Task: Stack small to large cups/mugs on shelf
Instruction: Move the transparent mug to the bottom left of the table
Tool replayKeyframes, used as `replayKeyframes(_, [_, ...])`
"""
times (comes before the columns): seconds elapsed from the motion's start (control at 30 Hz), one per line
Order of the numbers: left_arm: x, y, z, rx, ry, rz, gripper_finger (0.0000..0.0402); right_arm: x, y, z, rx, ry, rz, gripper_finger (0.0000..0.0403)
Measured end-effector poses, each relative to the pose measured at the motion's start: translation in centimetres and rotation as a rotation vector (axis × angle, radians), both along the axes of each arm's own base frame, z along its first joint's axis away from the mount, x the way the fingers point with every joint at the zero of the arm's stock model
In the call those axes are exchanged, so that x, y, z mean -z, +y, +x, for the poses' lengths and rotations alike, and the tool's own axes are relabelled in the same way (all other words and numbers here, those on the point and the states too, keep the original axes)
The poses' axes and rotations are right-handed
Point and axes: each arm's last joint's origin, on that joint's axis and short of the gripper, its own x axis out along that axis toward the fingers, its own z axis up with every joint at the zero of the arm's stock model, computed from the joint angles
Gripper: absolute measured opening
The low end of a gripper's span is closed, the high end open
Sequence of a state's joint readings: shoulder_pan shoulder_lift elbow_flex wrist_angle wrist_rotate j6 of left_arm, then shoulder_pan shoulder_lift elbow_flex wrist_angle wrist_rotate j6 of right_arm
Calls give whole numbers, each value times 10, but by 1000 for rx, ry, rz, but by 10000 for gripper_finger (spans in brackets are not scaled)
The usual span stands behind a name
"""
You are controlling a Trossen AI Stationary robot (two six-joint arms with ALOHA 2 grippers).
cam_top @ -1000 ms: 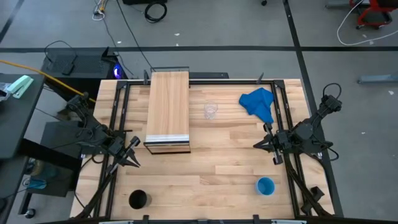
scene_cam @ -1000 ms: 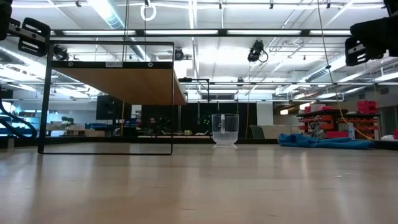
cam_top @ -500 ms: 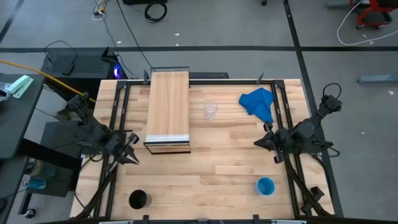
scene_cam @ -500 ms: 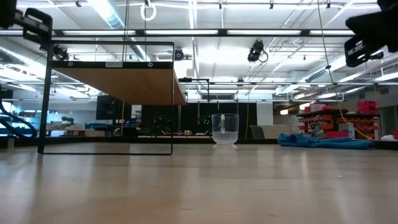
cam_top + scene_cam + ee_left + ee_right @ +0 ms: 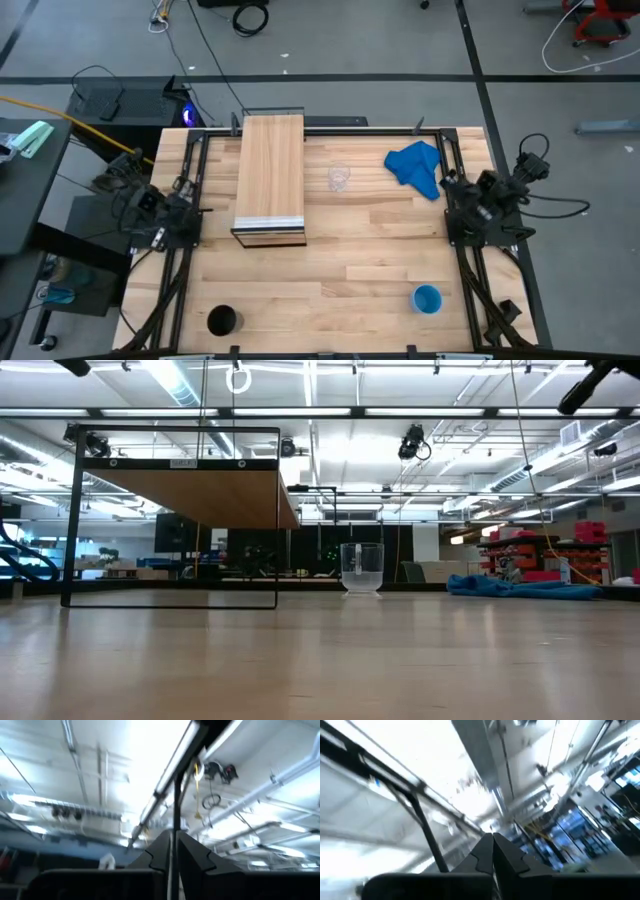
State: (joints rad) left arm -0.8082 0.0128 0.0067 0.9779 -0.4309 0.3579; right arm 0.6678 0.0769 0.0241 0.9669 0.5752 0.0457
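The small clear glass cup (image 5: 339,178) (image 5: 361,568) stands upright on its base on the tabletop, just right of the light-wood shelf (image 5: 270,175) (image 5: 190,495). The blue cup (image 5: 427,299) stands near the table's near right corner, and the black cup (image 5: 222,321) near its near left corner. Both arms are drawn back and raised: the left arm (image 5: 160,215) at the table's left edge, the right arm (image 5: 480,208) at its right edge. My left gripper (image 5: 172,851) and my right gripper (image 5: 493,847) are shut, hold nothing and point up at the ceiling.
A crumpled blue cloth (image 5: 415,166) (image 5: 520,587) lies at the table's far right, beyond the glass cup. The shelf stands on a dark frame (image 5: 70,520) with open space beneath it. Bare butcher-block tabletop (image 5: 370,250) stretches between the cups.
Both arms have drawn back from the table's middle toward their own side edges and tipped upward. In the low view, both grippers have risen out of the top corners. The cups, shelf and cloth have stayed where they were.
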Motion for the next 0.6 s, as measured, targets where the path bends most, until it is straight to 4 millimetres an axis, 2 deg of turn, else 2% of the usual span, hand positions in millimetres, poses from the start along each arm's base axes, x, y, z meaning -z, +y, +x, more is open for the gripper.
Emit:
replayKeyframes(0.3, [-4, 4, -4, -110, -68, 46, 28, -34, -9, -12, 71, -79, -12, 16])
replayKeyframes(0.6, [-12, 7, -10, -130, -161, 74, 36, -74, -16, -20, 141, -112, -37, 16])
